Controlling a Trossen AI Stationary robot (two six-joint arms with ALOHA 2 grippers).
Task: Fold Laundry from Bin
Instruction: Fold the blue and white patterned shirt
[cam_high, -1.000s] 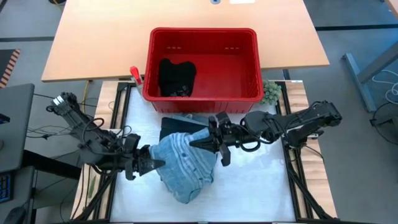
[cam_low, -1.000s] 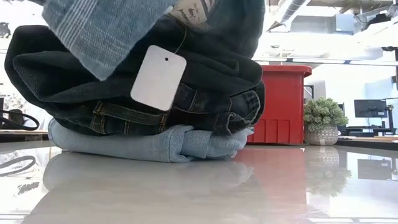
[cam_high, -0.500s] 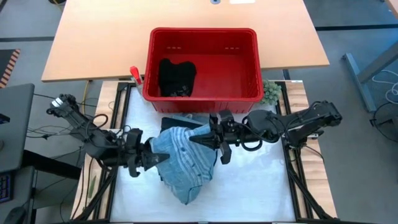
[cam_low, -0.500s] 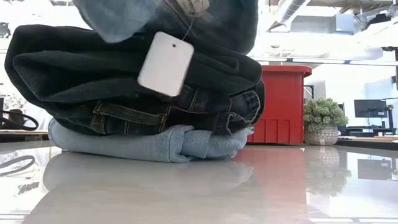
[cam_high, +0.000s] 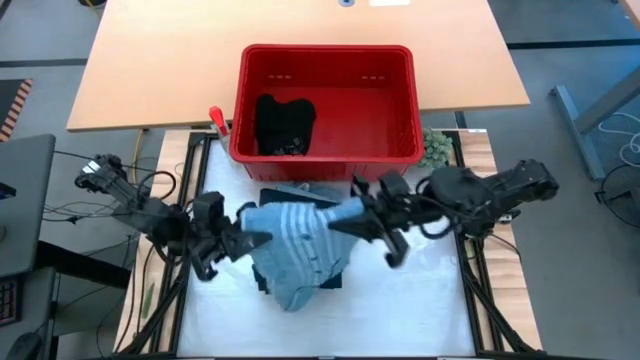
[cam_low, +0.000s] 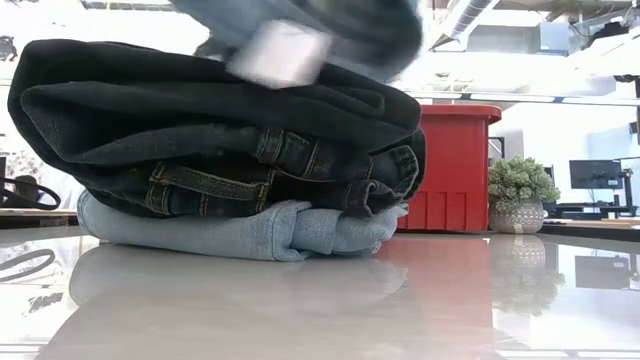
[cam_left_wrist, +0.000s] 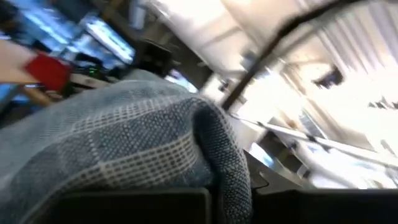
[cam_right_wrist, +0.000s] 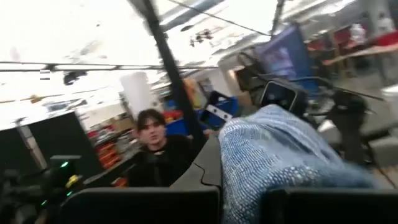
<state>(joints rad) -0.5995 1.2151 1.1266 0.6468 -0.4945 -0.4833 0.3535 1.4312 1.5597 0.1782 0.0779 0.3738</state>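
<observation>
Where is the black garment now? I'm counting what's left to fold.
In the high view, the black garment lies inside the red bin, in its left part.

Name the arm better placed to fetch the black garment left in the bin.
Neither is free: left gripper and right gripper both hold the striped garment. Once released, probably right; it sits nearer the red bin and black garment.

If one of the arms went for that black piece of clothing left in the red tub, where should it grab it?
Probably from straight above, pinching the top of the black garment. It lies bunched in the tub's left half, close to the wall, so a sideways approach looks blocked.
</observation>
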